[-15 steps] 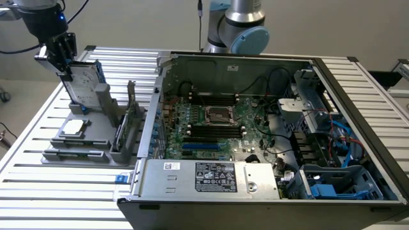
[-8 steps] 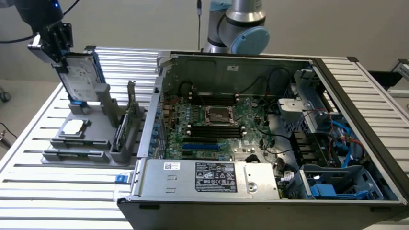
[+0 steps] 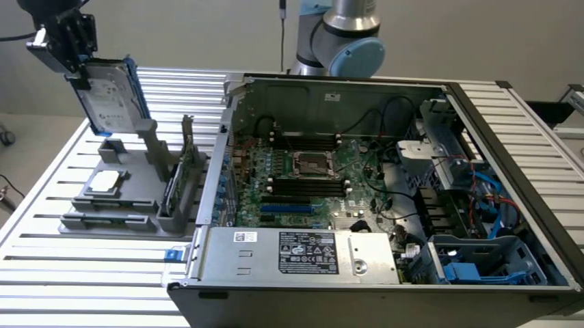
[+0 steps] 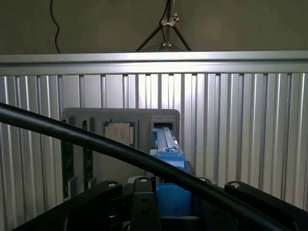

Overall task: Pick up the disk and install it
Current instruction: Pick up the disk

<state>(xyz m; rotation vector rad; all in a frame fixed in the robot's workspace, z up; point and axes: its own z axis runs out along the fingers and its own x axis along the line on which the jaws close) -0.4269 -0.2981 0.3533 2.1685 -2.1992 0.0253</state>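
Aloft, the disk (image 3: 109,96) between the jaws.

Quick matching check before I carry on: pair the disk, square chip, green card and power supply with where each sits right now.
Things:
1. disk
2. square chip
3. green circuit card
4. power supply

Places:
A. lying flat on the grey holder
B. inside the computer case
C. clamped in the gripper, above the holder
D. standing on edge in a holder slot

Pairs: 1-C, 2-A, 3-D, 4-B
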